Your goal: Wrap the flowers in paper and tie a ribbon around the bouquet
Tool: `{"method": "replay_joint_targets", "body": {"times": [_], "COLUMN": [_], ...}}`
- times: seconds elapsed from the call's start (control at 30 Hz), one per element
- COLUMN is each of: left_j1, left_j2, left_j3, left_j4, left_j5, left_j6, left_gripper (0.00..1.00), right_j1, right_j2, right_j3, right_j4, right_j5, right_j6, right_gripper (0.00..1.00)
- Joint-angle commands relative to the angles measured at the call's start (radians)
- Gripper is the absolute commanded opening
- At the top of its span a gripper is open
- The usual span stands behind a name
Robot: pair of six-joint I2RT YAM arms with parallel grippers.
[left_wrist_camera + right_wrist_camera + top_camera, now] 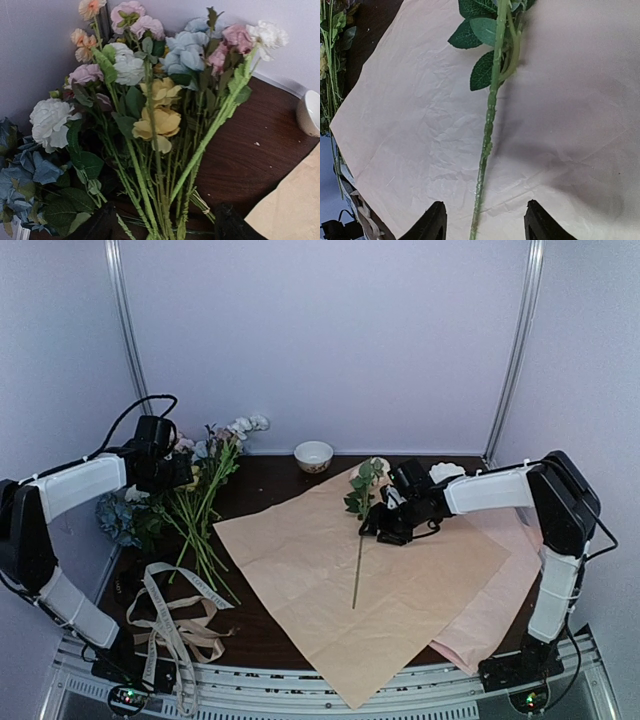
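Note:
The paper (400, 580) lies spread flat, peach-tan face up. One flower (357, 560) lies on it, leaves (362, 490) at the far end. My right gripper (385, 527) hovers over that stem, open. In the right wrist view the stem (489, 130) runs between the spread fingertips (436, 224) without touching them. The other flowers (205, 502) lie heaped at the left. My left gripper (188, 478) is open above them, its fingers (100, 226) straddling the green stems (150, 200). The cream lettered ribbon (165, 590) lies near the front left.
A small white bowl (314, 455) stands at the back. A plain pink sheet (505, 595) pokes out under the paper's right side. A tan ribbon (195, 637) tangles with the lettered one. Blue blooms (120, 520) sit at the far left by the wall.

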Motion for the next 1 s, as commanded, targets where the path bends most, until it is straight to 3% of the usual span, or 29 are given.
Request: {"method": "replay_joint_targets", "body": {"times": [0.0,0.2,0.3,0.4,0.47,0.77,0.97], "left_j1": [0.070,0.140,0.144,0.145,0.144,0.126,-0.081], "left_j2": [0.092,0.252,0.282,0.276,0.239,-0.059,-0.324], "left_j3": [0.006,0.098,0.100,0.084,0.056,-0.044,-0.176], "left_j4": [0.059,0.026,0.030,0.037,0.045,0.075,0.363], "left_j5": [0.109,0.212,0.218,0.235,0.228,0.029,-0.105], "left_j6": [-0.022,-0.038,-0.041,-0.048,-0.062,-0.033,0.227], "left_gripper": [0.70,0.63,0.44,0.13,0.00,0.00,0.00], "right_j1": [-0.002,0.003,0.003,0.003,0.003,0.007,0.043], "right_j2": [-0.084,-0.141,-0.150,-0.152,-0.156,-0.204,-0.280], "right_j3": [0.013,0.018,0.013,0.013,0.010,0.035,0.078], "right_j4": [-0.083,-0.123,-0.124,-0.130,-0.130,-0.164,-0.155], "right_j5": [0.119,0.164,0.159,0.158,0.156,0.186,0.196], "right_j6": [-0.082,-0.132,-0.131,-0.132,-0.131,-0.161,-0.261], "right_gripper": [0.54,0.54,0.53,0.53,0.52,0.52,0.52]}}
